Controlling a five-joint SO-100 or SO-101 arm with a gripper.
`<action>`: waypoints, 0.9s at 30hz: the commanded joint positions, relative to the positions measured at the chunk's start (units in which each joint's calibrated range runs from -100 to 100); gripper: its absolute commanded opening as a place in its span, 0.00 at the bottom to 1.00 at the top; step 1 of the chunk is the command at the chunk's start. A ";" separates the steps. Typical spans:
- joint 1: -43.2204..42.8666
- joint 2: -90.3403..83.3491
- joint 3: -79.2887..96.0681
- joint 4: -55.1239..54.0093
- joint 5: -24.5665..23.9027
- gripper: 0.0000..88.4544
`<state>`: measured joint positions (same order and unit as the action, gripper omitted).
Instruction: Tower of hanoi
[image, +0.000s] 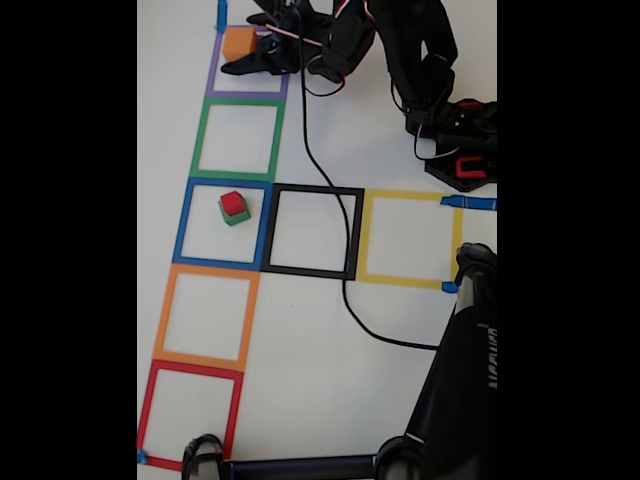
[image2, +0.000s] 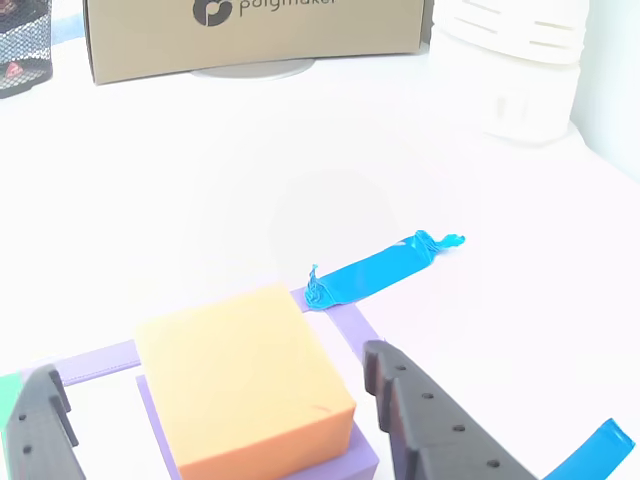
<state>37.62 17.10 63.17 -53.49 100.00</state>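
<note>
The orange cube (image2: 245, 375) looked matt and slightly grainy, like foam or printed plastic, as did the purple cube (image2: 365, 462) beneath it. The tool (image2: 215, 415) was matt black plastic with small holes along its fingers (image2: 430, 420). The blue tape (image2: 375, 272) was crinkled and faintly glossy, the tabletop (image2: 200, 200) smooth white, the box (image2: 260, 35) plain brown cardboard.

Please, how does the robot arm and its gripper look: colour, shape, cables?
The arm is glossy black plastic with a red-trimmed base. White, red and black cables run along it. The black gripper has two tapering fingers dotted with small round holes.
</note>
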 joint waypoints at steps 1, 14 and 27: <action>-0.33 -0.83 -1.35 -1.25 0.00 0.36; -1.29 -0.83 -1.26 -1.25 0.00 0.30; -1.48 -1.39 0.38 -1.25 0.00 0.25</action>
<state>37.04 17.18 63.35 -53.49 100.00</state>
